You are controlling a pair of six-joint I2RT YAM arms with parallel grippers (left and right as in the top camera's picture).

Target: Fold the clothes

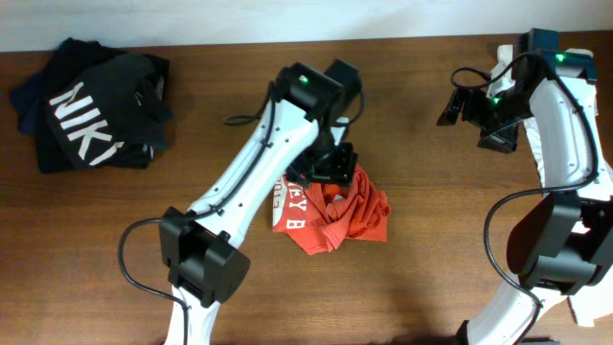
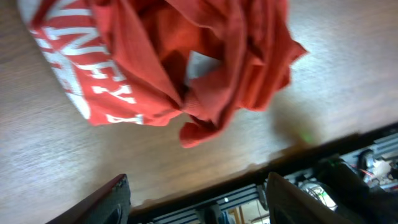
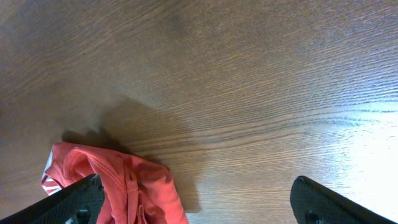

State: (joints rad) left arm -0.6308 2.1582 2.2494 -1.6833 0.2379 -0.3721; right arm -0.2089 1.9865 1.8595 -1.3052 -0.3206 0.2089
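Note:
The orange-red T-shirt [image 1: 335,216] lies crumpled in a heap at the middle of the wooden table, with white lettering showing on its left side. My left gripper [image 1: 330,171] hovers over the heap's upper edge. In the left wrist view its fingers [image 2: 199,200] are open and empty, and the shirt [image 2: 168,56] lies just beyond them. My right gripper [image 1: 462,105] is away at the upper right, above bare wood. Its fingers [image 3: 199,205] are wide open and empty, and a fold of the shirt [image 3: 134,186] shows by the left finger.
A pile of black shirts with large white letters [image 1: 91,120] lies at the table's far left corner. The table's front edge [image 2: 292,152] runs close below the heap in the left wrist view. Bare wood [image 1: 450,211] lies right of the shirt.

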